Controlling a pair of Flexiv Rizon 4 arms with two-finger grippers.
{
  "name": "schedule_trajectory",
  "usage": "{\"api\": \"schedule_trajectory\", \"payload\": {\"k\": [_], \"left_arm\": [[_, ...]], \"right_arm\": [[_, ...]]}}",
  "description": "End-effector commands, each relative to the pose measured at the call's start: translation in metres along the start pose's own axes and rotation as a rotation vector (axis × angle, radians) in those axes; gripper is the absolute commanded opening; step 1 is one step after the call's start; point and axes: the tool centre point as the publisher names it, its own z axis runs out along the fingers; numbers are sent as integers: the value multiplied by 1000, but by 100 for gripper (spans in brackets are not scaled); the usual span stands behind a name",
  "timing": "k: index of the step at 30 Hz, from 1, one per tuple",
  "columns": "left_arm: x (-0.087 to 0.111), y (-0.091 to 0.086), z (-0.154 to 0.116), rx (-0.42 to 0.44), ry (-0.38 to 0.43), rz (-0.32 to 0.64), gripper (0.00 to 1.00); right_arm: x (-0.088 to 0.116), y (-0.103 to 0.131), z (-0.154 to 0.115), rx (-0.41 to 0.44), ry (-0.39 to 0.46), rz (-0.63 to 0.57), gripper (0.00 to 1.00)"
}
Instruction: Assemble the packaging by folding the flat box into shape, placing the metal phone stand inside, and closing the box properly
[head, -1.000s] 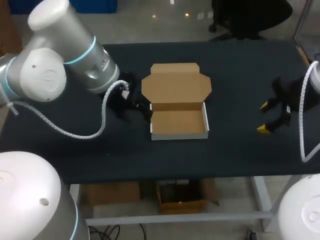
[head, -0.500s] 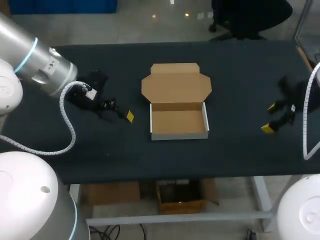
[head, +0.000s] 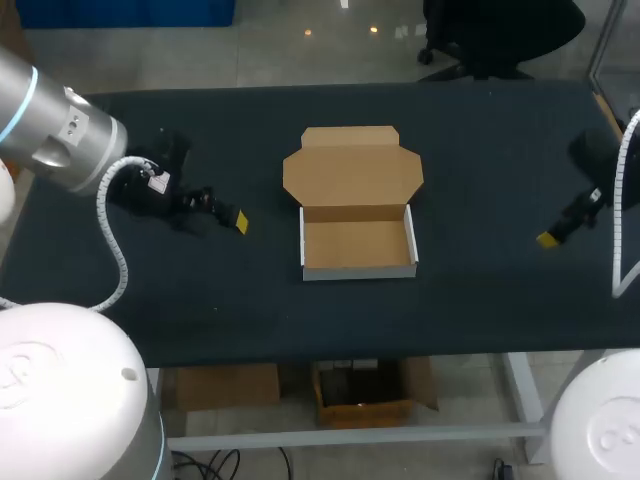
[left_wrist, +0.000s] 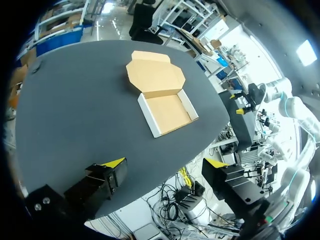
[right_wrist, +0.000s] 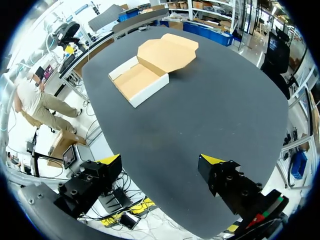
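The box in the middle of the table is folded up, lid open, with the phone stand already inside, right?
No: the box is folded up, lid open, but empty; the head view shows only bare cardboard inside.

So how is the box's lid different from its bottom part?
The lid is tilted back, raised off the table; the bottom part has short walls standing up. The lid has slanted corners; the bottom part is a plain rectangle. The lid is all brown; the bottom part's walls show white outside. Both are brown cardboard, joined along one fold.
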Motion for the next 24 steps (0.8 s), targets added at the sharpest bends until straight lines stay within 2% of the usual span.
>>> {"api": "schedule_trajectory", "payload": {"k": [1,8,11,18,24], "left_arm": [[6,1,-12,-17,-86,-26,100],[3,-1,-20,-48,-129,-65,100],[-1,-5,-26,-57,-150,-112,100],[-6,-18,-42,-87,-226,-242,100],[-17,-33,-44,-105,-267,-298,100]], "right_arm": [[3,-4,-10,7,-25,28,100],[7,-9,-19,11,-74,84,100],[8,-11,-24,19,-108,122,100],[11,-14,-38,68,-259,310,100],[-4,-15,-44,107,-308,449,100]]}}
